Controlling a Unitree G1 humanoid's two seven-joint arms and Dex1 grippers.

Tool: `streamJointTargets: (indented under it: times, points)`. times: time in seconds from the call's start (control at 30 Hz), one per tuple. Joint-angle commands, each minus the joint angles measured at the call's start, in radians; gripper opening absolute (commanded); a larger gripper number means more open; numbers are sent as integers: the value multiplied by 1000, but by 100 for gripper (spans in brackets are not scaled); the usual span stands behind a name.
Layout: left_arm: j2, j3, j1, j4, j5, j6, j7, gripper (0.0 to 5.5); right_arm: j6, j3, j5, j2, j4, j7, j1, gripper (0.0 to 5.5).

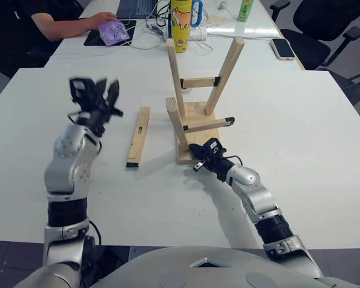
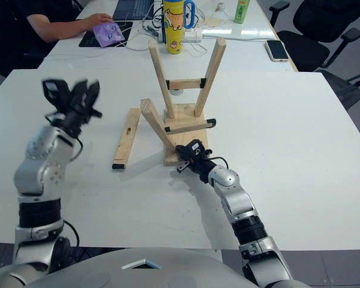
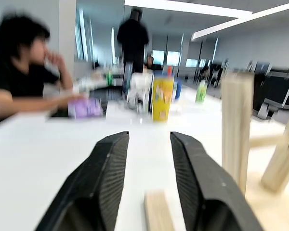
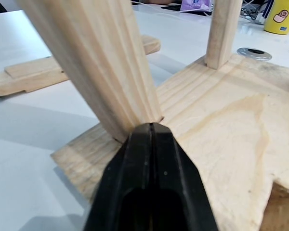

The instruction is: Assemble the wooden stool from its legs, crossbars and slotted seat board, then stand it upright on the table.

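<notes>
Currently, the partly built stool is seen around the middle of the table (image 1: 300,132), with its seat board (image 1: 196,111) lying flat and the legs pointing up. Two upright legs (image 1: 175,72) are set at the board's far side and are joined by a short crossbar (image 1: 199,82). A third leg (image 1: 179,125) is planted at the near left corner of the board and is tilted. A second crossbar (image 1: 209,125) runs from it toward the table's right edge; its other end is not joined to anything. A loose slotted wooden piece (image 1: 138,136) lies flat on the table, just beside the board on the side of the left edge.

The right gripper (image 4: 151,129) is held low over the board's near edge. Its fingers are pressed together with nothing between them, and the tips touch the foot of the tilted leg. The left gripper (image 1: 107,91) is raised above the table toward the left edge. Its fingers are parted by a narrow gap, and nothing is held.

A yellow mug (image 1: 183,24) stands on the neighbouring table beyond the far edge.
</notes>
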Motion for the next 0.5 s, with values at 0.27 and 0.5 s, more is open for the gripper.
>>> streamJointTargets:
  times: [0.27, 0.5]
  points:
    - [-103, -79, 75, 49, 101, 89, 78, 334, 67, 52, -70, 68, 202, -35, -74, 0]
    - [-140, -79, 69, 42, 112, 189, 113, 416, 39, 22, -90, 151, 297, -116, -173, 0]
